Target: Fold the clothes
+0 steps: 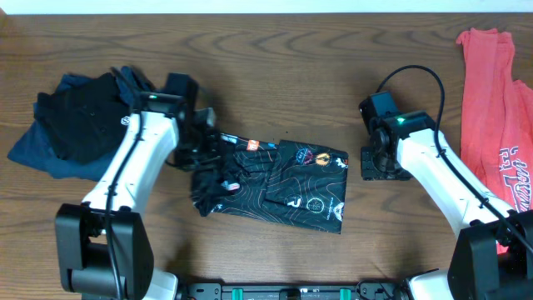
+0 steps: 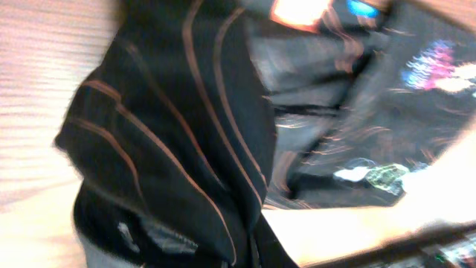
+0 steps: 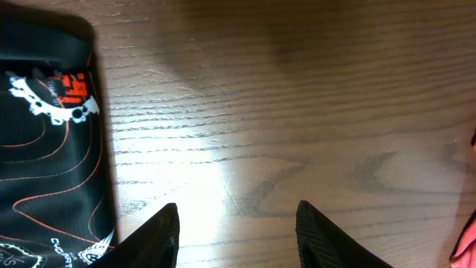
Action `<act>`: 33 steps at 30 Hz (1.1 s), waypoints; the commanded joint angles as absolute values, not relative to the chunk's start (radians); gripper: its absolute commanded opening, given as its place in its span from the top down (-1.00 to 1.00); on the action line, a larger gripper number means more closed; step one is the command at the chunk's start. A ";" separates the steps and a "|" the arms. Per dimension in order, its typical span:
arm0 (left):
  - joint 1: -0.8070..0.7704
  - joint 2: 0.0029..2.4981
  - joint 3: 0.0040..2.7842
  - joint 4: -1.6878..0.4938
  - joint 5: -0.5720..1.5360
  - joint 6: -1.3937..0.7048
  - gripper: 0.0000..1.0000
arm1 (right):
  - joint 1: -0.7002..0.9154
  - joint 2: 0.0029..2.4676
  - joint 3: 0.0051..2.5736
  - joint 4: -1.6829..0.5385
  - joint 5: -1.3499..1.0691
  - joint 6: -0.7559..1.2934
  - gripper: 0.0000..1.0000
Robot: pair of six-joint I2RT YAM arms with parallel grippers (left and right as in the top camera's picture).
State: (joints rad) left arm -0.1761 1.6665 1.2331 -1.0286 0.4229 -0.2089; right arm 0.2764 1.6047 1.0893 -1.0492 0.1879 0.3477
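Note:
The black jersey (image 1: pixel 291 187) with thin orange contour lines and small logos lies partly folded in the middle of the table. Its left end is bunched up. My left gripper (image 1: pixel 210 154) is at that bunched end and is shut on a fold of the jersey, which fills the blurred left wrist view (image 2: pixel 186 134). My right gripper (image 1: pixel 375 164) is open and empty, low over bare wood just right of the jersey's right edge. The right wrist view shows the open fingers (image 3: pixel 238 223) and that edge of the jersey (image 3: pixel 44 134) to their left.
A heap of black and navy clothes (image 1: pixel 71 125) lies at the back left. A red shirt with white lettering (image 1: pixel 500 117) lies along the right edge and shows at the corner of the right wrist view (image 3: pixel 468 249). The table is wood (image 1: pixel 283 75).

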 commanded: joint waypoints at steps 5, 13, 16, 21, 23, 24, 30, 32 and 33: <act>-0.358 1.665 1.249 -0.933 0.558 -0.338 0.87 | 0.268 1.588 1.096 -1.047 0.206 0.343 0.02; -0.496 1.665 1.249 -0.809 0.543 -0.381 0.88 | 0.269 1.588 1.096 -1.050 0.206 0.343 0.01; -0.526 1.665 1.249 -0.789 0.507 -0.409 0.88 | 0.269 1.588 1.096 -1.052 0.206 0.343 0.00; -0.569 1.665 1.249 -0.735 0.500 -0.411 0.88 | 0.269 1.588 1.096 -1.058 0.205 0.343 0.00; -0.585 1.665 1.249 -0.710 0.500 -0.411 0.88 | 0.269 1.588 1.096 -1.061 0.205 0.343 0.00; -0.591 1.665 1.249 -0.701 0.500 -0.411 0.88 | 0.269 1.588 1.096 -1.063 0.205 0.343 0.00; -0.600 1.664 1.249 -0.713 0.509 -0.421 0.88 | 0.269 1.588 1.096 -1.067 0.204 0.335 -0.01; -0.601 1.664 1.249 -0.715 0.509 -0.421 0.87 | 0.269 1.588 1.096 -1.067 0.198 0.334 -0.01; -0.602 1.664 1.249 -0.715 0.510 -0.421 0.88 | 0.269 1.588 1.096 -1.067 0.198 0.334 -0.01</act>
State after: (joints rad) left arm -0.5995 1.6665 1.2331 -0.7105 0.5091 -0.4152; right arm 0.2764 1.6047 1.0893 -1.0653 0.1913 0.3466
